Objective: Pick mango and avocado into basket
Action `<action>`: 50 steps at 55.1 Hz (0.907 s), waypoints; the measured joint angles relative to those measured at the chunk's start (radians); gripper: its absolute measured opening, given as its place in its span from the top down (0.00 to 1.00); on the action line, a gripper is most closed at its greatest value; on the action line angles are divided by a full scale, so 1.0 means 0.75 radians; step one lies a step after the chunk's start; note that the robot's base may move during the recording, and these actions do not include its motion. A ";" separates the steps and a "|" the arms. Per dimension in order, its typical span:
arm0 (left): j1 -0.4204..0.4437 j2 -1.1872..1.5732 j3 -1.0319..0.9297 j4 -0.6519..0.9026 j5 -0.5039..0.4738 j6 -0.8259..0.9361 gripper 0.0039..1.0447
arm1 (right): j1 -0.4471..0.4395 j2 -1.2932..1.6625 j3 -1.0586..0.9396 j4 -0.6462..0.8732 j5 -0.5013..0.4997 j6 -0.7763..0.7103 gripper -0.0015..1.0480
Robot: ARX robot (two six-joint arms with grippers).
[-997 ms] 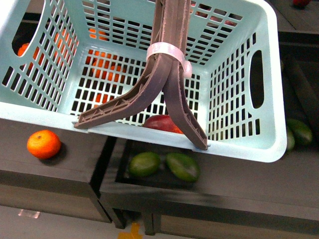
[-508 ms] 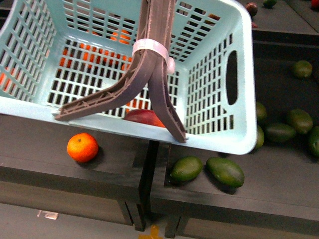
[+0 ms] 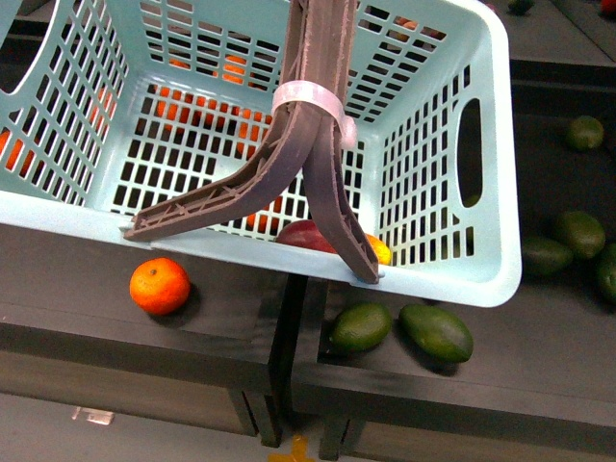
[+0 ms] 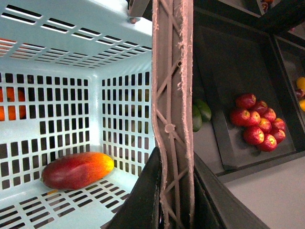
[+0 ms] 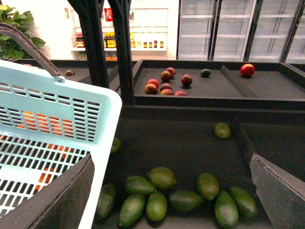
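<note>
The two brown handles, bound by a white tie, rise across the middle of the basket mouth and split it. The left gripper is clamped around them. There is open room on either side of the handles. On the basket floor the mango lies by the near wall; the rest is bare lattice. Two avocados lie near the display tray's front edge, just clear of the basket's rim, with nothing above them. A tangerine sits beyond the tray's left edge. The right gripper, jaws spread, faces an uncovered avocado heap. The basket's corner blocks one side, and a black post stands at the tray's far edge.
</note>
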 joint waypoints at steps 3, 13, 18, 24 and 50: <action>0.003 0.000 0.000 0.000 -0.006 0.001 0.89 | 0.000 0.000 0.000 0.000 0.000 -0.001 0.07; 0.003 0.000 0.000 0.000 0.009 -0.001 0.89 | 0.013 0.152 0.012 0.087 0.220 0.070 0.07; 0.002 0.000 0.000 0.000 0.016 -0.002 0.89 | -0.020 0.318 0.064 0.146 0.186 0.101 0.07; -0.003 0.000 0.000 0.000 0.018 -0.002 0.89 | -0.060 0.585 0.178 0.255 0.150 0.112 0.07; -0.002 0.000 0.000 0.000 0.012 -0.001 0.89 | -0.159 1.922 0.839 0.416 -0.004 0.035 0.07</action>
